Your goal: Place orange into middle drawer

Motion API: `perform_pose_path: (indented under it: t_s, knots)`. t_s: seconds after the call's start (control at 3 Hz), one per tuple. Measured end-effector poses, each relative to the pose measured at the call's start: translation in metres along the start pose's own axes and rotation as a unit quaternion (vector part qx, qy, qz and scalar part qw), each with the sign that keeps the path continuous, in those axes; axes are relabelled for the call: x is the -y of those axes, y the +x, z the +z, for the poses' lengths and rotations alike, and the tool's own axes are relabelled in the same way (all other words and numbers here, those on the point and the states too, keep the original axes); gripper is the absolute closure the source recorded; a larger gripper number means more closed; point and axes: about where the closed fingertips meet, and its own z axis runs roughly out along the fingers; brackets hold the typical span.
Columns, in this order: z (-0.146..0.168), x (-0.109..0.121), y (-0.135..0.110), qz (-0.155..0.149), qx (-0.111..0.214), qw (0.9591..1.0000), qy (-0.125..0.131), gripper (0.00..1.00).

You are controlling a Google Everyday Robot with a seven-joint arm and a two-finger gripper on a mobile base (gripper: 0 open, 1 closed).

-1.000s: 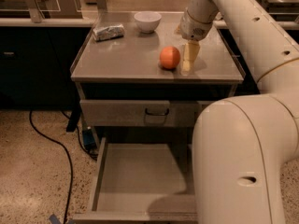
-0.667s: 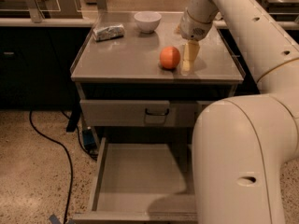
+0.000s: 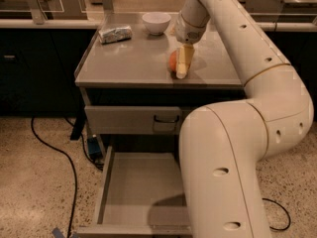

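Gripper (image 3: 182,67) has slid over onto the orange (image 3: 171,61) on the countertop (image 3: 129,58), fruit poking out just beside it, it's not clamped yet, middle drawer (image 3: 138,187) open below.

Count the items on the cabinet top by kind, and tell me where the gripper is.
Orange: 1
White bowl: 1
Silver packet: 1
Total: 3
The gripper is down at the orange, partly covering it.

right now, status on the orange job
Hand down on the countertop, at the orange. Orange half hidden behind it. Middle drawer open below. White bowl well back, apart.
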Motion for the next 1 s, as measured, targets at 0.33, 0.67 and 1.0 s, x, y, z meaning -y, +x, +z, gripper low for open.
perform_pose_path:
  t_s: [0.33,0.67,1.0]
  knots:
    - [0.000,0.000,0.000,0.000,0.000,1.0000,0.000,0.00]
    - [0.009,-0.001,0.012,0.021,0.005,0.9998,0.003,0.00]
    - [0.010,-0.001,0.012,0.022,0.005,0.9997,0.003,0.00]
